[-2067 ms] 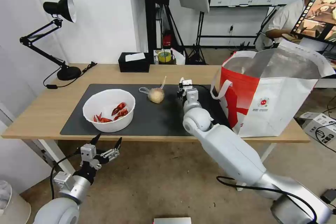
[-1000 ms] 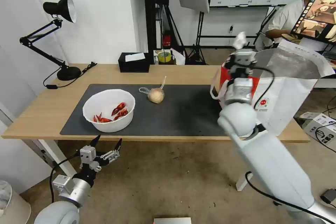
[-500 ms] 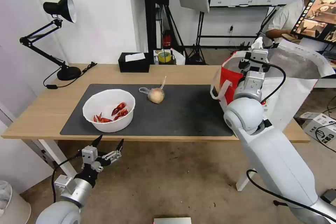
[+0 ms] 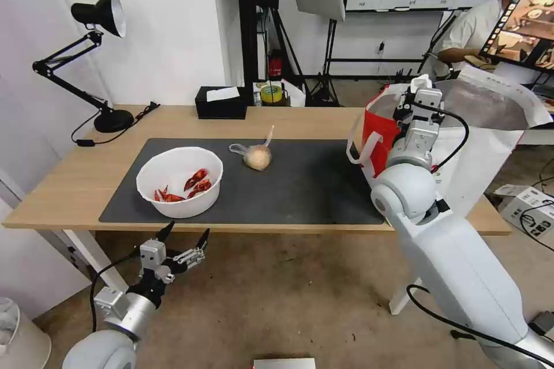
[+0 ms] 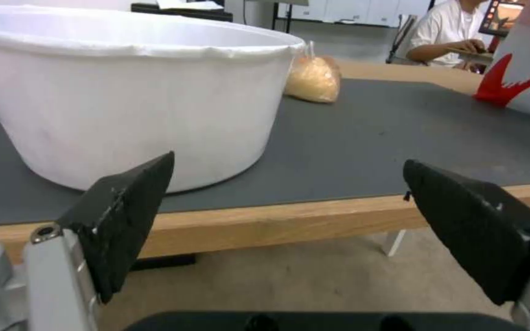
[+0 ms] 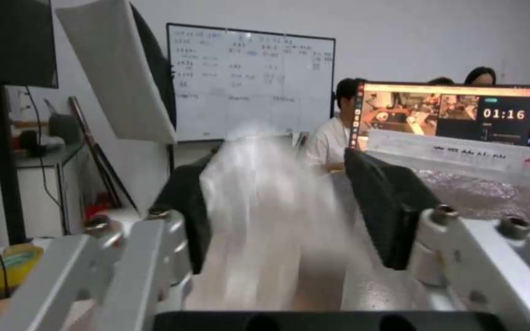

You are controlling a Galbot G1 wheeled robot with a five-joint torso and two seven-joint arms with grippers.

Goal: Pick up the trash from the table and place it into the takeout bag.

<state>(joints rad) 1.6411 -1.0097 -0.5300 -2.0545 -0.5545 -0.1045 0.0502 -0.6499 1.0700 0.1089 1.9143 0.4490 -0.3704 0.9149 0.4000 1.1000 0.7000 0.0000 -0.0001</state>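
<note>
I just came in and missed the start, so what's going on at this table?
The robot is clearing trash into the takeout bag. Its right gripper is over the bag's open top; its fingers are apart, with a blurred crumpled white tissue between them. The left gripper waits open, just in front of the table's front edge. A white bowl of red shells and a knotted clear bag with a beige ball sit on the mat.

Even, bright indoor light with soft shadows under the table [image 4: 81,184]; straight lines bow toward the head view's edges. In the right wrist view, the white tissue [image 6: 265,202] is smeared by motion blur; the near fingers [image 5: 130,216] look soft.
</note>
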